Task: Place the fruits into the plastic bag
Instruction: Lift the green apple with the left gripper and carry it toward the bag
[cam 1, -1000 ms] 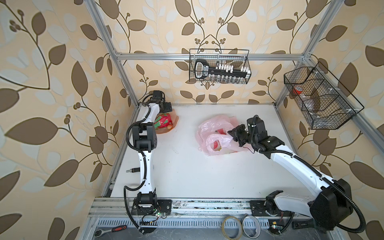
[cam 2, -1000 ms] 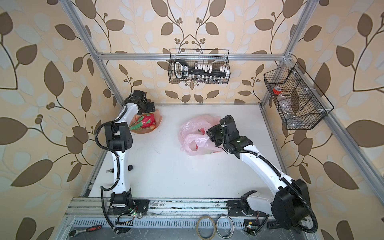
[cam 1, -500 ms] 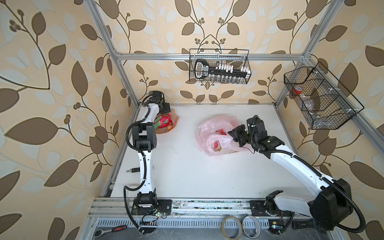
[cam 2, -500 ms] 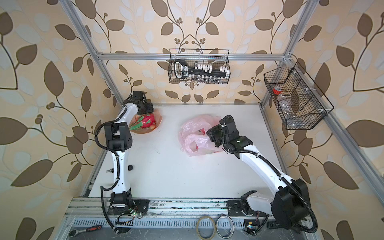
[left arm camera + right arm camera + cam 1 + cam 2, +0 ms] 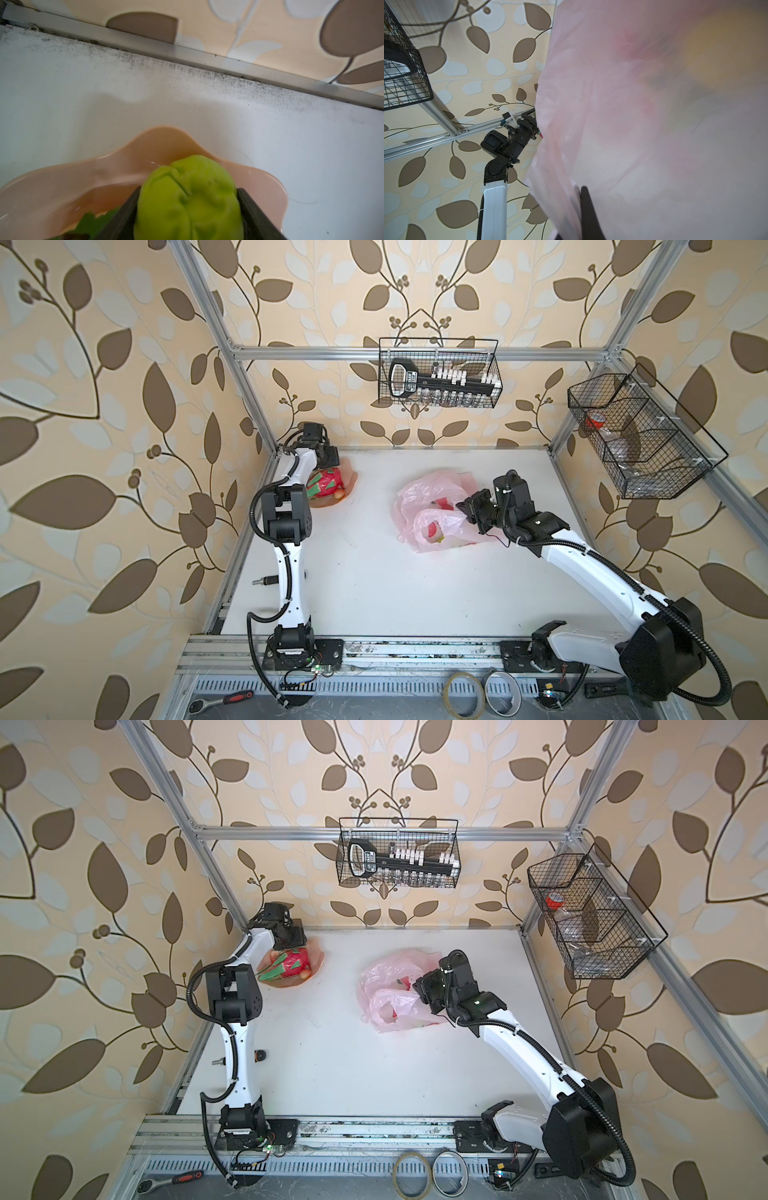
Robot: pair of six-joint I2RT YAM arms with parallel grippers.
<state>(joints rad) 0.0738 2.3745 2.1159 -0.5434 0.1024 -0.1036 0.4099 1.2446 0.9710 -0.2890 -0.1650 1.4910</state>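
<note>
The peach-pink dish [image 5: 351, 479] [image 5: 318, 957] stands in the far left corner and holds a magenta dragon fruit [image 5: 326, 485] [image 5: 293, 965] and a small red-orange fruit [image 5: 340, 491]. My left gripper [image 5: 325, 464] reaches down into that dish. In the left wrist view its gripper [image 5: 189, 188] is shut on a lumpy green fruit [image 5: 178, 207], with a dark finger pressed against each side, just above the dish [image 5: 62, 182]. The pale-pink plastic bag [image 5: 432, 506] [image 5: 386, 986] lies right of centre. My right gripper [image 5: 463, 506] [image 5: 578, 188] is shut on its film [image 5: 654, 124], holding an edge up.
A wire basket [image 5: 440, 381] hangs on the back wall and another [image 5: 640, 435] on the right wall. Two tape rolls [image 5: 463, 693] and a ratchet [image 5: 220, 699] lie on the front rail. An aluminium rail [image 5: 187, 52] runs close behind the dish.
My left gripper's jaws have closed in onto the green fruit in the dish. The right arm and the bag have stayed where they were.
</note>
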